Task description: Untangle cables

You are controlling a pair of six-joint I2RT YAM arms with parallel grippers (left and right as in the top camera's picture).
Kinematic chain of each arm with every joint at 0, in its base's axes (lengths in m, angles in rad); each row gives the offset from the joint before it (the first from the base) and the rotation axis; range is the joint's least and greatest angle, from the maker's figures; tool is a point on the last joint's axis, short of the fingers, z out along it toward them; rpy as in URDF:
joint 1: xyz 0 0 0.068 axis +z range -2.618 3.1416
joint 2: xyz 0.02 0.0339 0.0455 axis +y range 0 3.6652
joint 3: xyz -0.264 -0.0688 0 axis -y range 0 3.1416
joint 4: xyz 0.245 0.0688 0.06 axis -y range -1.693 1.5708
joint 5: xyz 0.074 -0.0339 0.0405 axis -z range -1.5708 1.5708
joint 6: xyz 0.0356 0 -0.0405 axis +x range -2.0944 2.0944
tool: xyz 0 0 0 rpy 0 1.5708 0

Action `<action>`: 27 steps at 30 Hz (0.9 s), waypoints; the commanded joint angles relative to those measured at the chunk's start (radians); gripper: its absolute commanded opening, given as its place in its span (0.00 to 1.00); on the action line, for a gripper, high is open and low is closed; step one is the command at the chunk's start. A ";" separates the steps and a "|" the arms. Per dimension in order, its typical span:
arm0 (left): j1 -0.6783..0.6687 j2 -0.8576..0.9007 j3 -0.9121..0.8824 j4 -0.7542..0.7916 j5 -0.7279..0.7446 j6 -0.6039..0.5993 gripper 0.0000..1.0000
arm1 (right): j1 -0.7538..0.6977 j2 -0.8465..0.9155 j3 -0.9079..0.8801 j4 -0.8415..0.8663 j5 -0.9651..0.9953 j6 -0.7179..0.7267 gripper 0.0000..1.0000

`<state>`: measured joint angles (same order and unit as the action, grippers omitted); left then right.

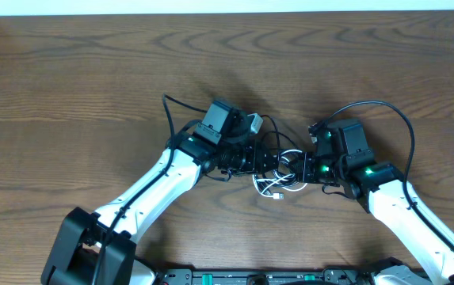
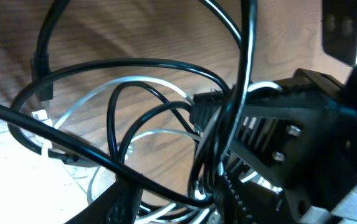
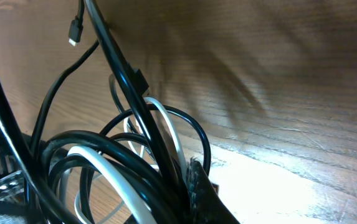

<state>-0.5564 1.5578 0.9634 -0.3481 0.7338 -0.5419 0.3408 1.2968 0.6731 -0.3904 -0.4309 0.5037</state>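
Note:
The cables [image 1: 278, 176] hang as one knot of thin black loops and a white cord [image 1: 272, 187] above the wooden table, between my two arms. My left gripper [image 1: 265, 161] reaches in from the left. In the left wrist view its fingers [image 2: 119, 200] stand apart and black cables [image 2: 141, 62] cross the gap of the left gripper [image 2: 175, 202]. My right gripper [image 1: 300, 169] comes in from the right, and in the right wrist view this gripper [image 3: 187, 186] is shut beside a bunch of black and white cables [image 3: 113, 180]. A small plug [image 3: 74, 31] hangs free.
The table [image 1: 92, 71] is bare brown wood with a pale strip along its far edge. Thicker black arm wires arc above each wrist [image 1: 169, 111] [image 1: 397, 115]. The right arm's black body [image 2: 303, 137] fills the right of the left wrist view.

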 commanded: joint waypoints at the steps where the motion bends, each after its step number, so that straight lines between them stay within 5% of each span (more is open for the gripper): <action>1: -0.023 -0.015 0.009 -0.002 -0.072 0.010 0.41 | 0.002 -0.001 0.000 0.006 -0.041 -0.015 0.01; 7: -0.035 -0.015 0.009 0.037 -0.073 0.010 0.08 | 0.002 -0.001 0.000 0.005 -0.051 -0.015 0.01; 14: -0.032 -0.016 0.009 0.069 -0.072 0.010 0.08 | 0.002 -0.001 0.000 0.006 -0.063 -0.015 0.01; 15: -0.032 -0.016 0.009 0.069 -0.072 0.010 0.10 | 0.002 -0.001 0.000 0.006 -0.063 -0.015 0.01; 17: -0.034 -0.015 0.009 0.069 -0.072 0.006 0.30 | 0.002 -0.001 0.000 0.013 -0.087 -0.016 0.01; 22: -0.039 -0.014 0.009 0.057 -0.074 0.007 0.31 | 0.002 -0.001 0.000 0.076 -0.186 -0.015 0.01; 25: -0.039 -0.013 0.009 0.050 -0.074 0.007 0.30 | 0.002 -0.001 0.000 0.089 -0.209 -0.015 0.01; 27: -0.039 -0.012 0.009 0.051 -0.073 0.007 0.08 | 0.001 -0.001 0.000 0.086 -0.208 -0.018 0.01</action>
<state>-0.5911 1.5578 0.9634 -0.2913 0.6701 -0.5411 0.3408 1.2968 0.6724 -0.3092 -0.5831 0.4999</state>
